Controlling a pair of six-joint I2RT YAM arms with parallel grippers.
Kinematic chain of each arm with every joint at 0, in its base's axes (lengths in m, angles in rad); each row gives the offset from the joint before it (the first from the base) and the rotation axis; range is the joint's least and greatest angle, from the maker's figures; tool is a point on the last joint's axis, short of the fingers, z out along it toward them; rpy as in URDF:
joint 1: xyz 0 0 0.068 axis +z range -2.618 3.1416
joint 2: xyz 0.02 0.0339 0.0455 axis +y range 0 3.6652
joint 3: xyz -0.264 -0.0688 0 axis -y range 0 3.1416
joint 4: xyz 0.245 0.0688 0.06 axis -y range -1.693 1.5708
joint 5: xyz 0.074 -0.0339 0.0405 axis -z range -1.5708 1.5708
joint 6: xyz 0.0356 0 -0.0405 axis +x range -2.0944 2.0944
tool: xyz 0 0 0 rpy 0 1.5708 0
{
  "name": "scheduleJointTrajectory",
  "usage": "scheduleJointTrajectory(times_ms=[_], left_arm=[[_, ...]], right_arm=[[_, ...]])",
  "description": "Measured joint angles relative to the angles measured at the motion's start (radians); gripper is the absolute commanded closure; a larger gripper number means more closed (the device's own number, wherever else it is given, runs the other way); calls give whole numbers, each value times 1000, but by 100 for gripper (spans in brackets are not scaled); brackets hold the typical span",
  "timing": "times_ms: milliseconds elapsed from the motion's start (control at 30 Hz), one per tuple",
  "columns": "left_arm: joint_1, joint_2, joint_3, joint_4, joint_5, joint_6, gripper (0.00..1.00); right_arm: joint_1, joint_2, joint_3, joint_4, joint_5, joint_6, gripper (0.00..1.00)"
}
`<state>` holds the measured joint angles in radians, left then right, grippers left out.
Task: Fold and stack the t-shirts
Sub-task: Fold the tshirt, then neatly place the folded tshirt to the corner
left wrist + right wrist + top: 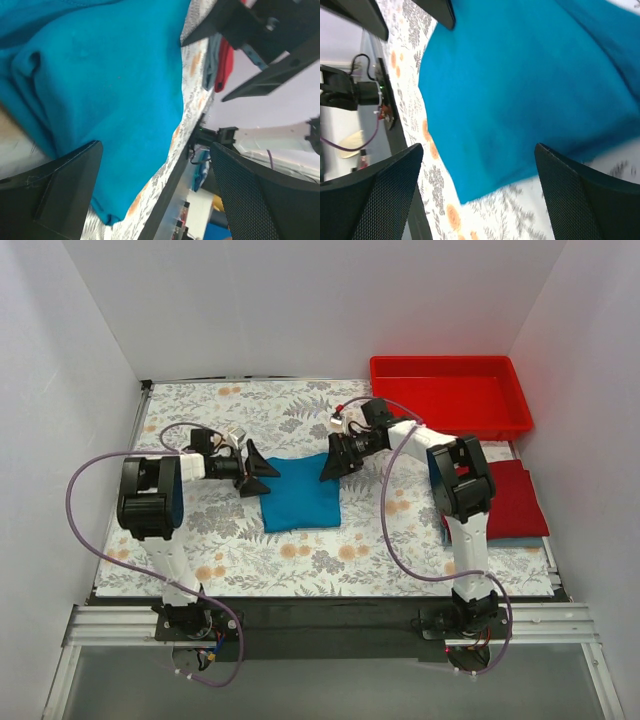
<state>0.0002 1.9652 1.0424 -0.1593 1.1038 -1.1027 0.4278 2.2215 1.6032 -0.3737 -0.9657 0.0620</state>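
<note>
Released, the left pincer [265,472] and right pincer [328,465] flank the folded teal t-shirt [300,495], nearly square, slightly skewed.

Passage: bare floral-patterned table cover [230,540] near and far-left of the flat folded teal-blue cloth t-shirt [300,497]; obstructions: rigid red plastic tray [450,426] far right, folded red cloth t-shirt [515,500] right, white enclosure walls [300,310] left, far, right.

You have a rigid red tray [470,426] at the far right corner of the surface [290,405], which is covered in a grey leaf and orange flower print. White walls [320,300] close it in on three sides. Along the near edge you see a black strip [330,612], then a silver metal rail [330,638]
</note>
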Motion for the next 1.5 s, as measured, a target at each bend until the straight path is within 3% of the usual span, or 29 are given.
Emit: scheduleJointTrajectory(times_ms=[167,300,400,533,767,933,1267,1333,1367,1500], left_arm=[[37,-182,-16,-119,-118,95,11],[-29,-417,-4,-145,-272,247,11],[-177,-577,-2,-124,-407,421,11],[-386,-676,-27,-95,-520,650,11],[-771,-604,-212,-12,-809,976,11],[-908,-473,-328,95,-975,1087,26],[-946,-339,-340,344,-1115,1184,51],[-947,-317,-338,378,-1125,1194,60],[-947,-308,-336,387,-1130,1199,71],[-948,-287,-326,383,-1140,1193,94]], right_arm=[[-3,-218,-109,-57,107,-48,2],[-6,-446,-196,-64,218,-63,2],[-10,-552,-254,-61,299,-58,2],[-22,-575,-352,-52,379,-18,2],[-61,-570,-489,-31,439,101,2],[-71,-570,-520,-2,467,193,2],[-75,-549,-546,44,461,258,2],[-75,-530,-547,55,444,270,2],[-76,-519,-549,63,433,279,2],[-77,-467,-564,91,381,315,2]])
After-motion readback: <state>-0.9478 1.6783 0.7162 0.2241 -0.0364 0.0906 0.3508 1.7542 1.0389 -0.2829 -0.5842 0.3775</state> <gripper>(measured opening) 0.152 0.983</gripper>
